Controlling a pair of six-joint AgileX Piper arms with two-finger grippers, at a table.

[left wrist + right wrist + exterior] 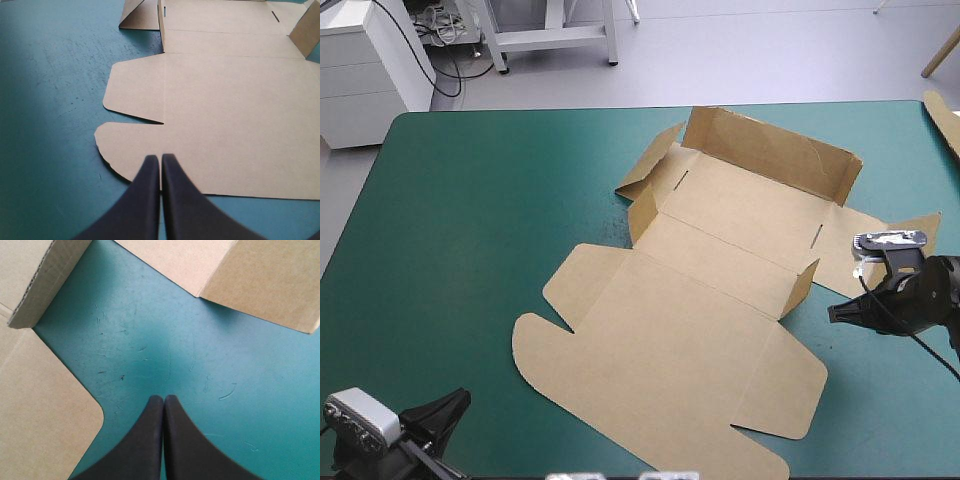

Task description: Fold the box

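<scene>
Early step, by all signs: walls barely begun. Spread over the middle of the teal-green worktop (450, 220) and toward its right side: the box (720, 250), mostly flat, with its wide lid panel (660, 370) toward the near edge. Raised so far only the far wall (770, 150). Right side flap (840, 265) flat on the cover, short corner tabs (642, 208) half up. At the far right edge, a strip of spare board (942, 118), well apart and out of the way.

Next, probably: stand a side flap up, then tuck it. Calls for getting a tip beneath a board edge that lies flush on the cover, with little to catch there and a light sheet likely to slide.

Left gripper (160, 159): jaws pressed together, empty, poised over bare cover left of the lid panel, beside a rounded tab (125, 145). Right gripper (163, 399): jaws likewise clenched on nothing, over bare cover in the notch between the lid corner and the right side flap. No other obstruction in sight.
</scene>
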